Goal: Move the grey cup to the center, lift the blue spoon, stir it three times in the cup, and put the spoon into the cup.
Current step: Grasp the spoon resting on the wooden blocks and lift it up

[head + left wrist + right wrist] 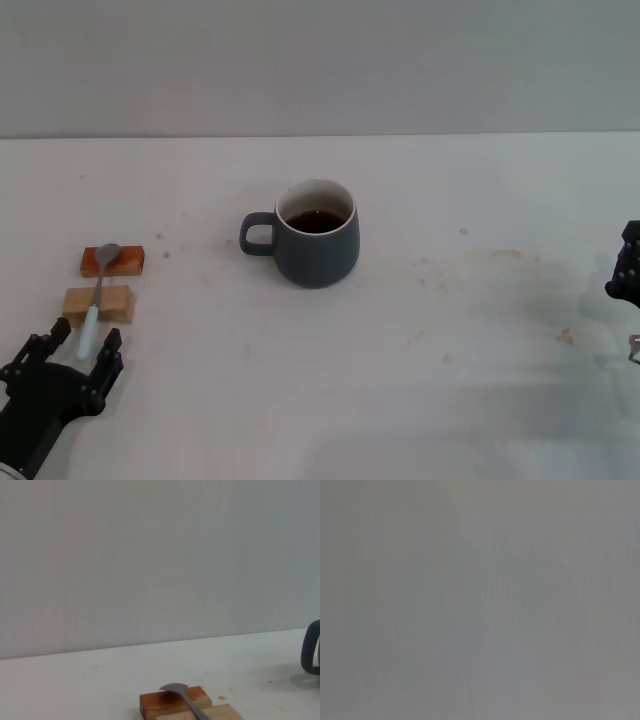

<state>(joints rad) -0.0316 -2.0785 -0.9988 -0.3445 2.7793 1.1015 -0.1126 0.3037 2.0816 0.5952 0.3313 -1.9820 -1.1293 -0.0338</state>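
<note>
Grey cup [318,243], dark liquid inside, sits mid-table for you, handle toward the blue spoon [98,296] bridging two wooden blocks [105,283]. Your left gripper [72,362] waits spread apart around the near end of its handle.

Setting: lab-type robot test bench, not a home. Evidence: bare white table [480,400] with faint stains, plain grey wall [320,60] directly behind it, no furnishings. Props sparse and staged: two small wooden blocks [105,280] used as a rest.
</note>
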